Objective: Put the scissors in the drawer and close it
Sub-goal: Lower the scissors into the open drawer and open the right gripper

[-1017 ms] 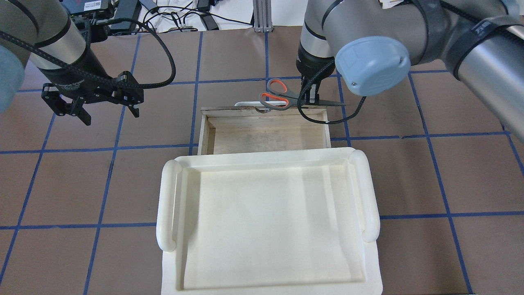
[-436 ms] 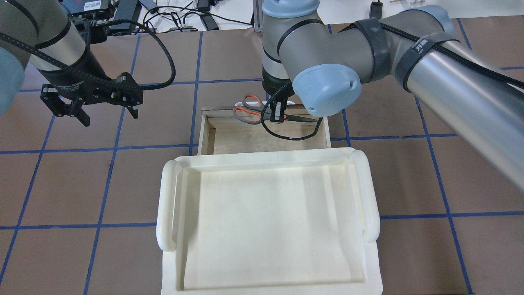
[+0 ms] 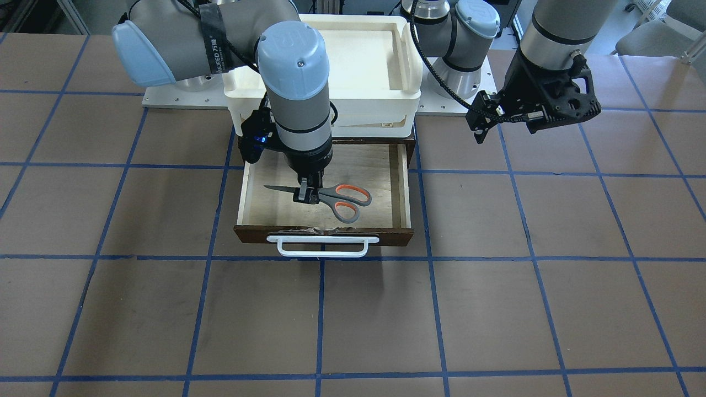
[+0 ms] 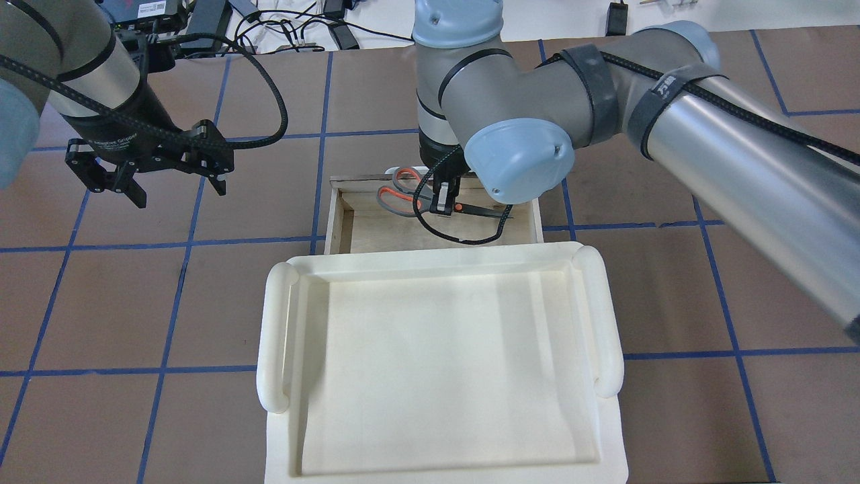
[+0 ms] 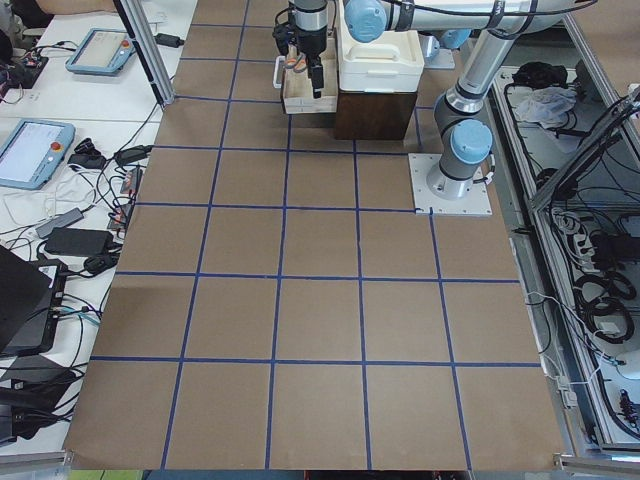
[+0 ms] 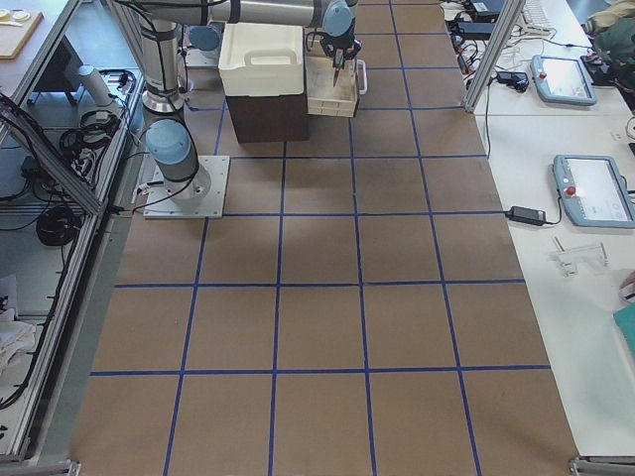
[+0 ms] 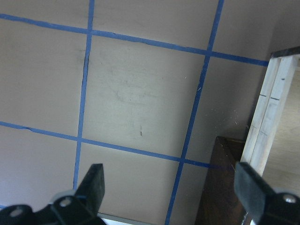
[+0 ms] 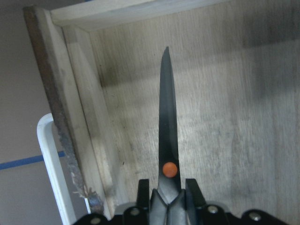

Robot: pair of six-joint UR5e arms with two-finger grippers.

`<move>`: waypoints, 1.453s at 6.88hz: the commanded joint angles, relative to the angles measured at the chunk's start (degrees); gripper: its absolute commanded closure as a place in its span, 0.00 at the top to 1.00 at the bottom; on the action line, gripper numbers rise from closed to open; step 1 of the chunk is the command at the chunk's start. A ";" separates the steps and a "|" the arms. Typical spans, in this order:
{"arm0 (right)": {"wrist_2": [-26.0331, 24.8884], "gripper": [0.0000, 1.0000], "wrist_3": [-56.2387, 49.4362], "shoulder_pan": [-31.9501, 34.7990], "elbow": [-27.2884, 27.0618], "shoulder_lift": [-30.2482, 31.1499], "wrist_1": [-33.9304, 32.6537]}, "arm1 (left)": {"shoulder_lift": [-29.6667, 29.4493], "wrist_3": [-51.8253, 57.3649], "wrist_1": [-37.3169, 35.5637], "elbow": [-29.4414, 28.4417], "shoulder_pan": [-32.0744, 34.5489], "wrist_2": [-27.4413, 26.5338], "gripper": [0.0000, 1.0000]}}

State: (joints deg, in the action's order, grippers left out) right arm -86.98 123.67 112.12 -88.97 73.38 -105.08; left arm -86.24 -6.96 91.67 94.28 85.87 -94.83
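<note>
The scissors [image 3: 337, 199] have grey handles lined orange and dark blades. My right gripper [image 3: 307, 196] is shut on them near the orange pivot [image 8: 169, 169] and holds them flat, above the open drawer [image 3: 386, 165]. They do not touch its plywood floor [image 8: 225, 117]. In the overhead view the handles [image 4: 400, 191] lie near the drawer's dark front, with the right gripper [image 4: 443, 205] beside them. The drawer's white bar handle [image 3: 322, 246] faces away from the robot. My left gripper [image 4: 178, 190] is open and empty over the table, left of the drawer; its fingers [image 7: 93, 183] frame bare table.
A white plastic tray [image 4: 275, 336] sits on top of the cabinet that holds the drawer. Blue tape lines grid the brown table [image 4: 672, 302]. Cables and devices lie beyond the table's far edge [image 4: 295, 27].
My right arm has carried the scissors from beyond the drawer's front edge back over the drawer and lowered them a little. The left arm has stayed put.
</note>
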 commanded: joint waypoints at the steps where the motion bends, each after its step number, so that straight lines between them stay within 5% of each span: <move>1: -0.12 0.00 0.35 1.42 -0.32 -0.78 0.05 | 0.02 -0.07 0.00 -0.06 -0.17 0.08 1.00; 10: -0.12 0.00 0.70 3.01 -3.93 -1.66 -0.92 | -1.39 -0.07 -0.35 -0.15 -0.70 -0.71 1.00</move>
State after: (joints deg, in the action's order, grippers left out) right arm -86.96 124.35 114.97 -92.90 72.05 -106.04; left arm -87.39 -7.03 91.26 94.15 85.37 -95.79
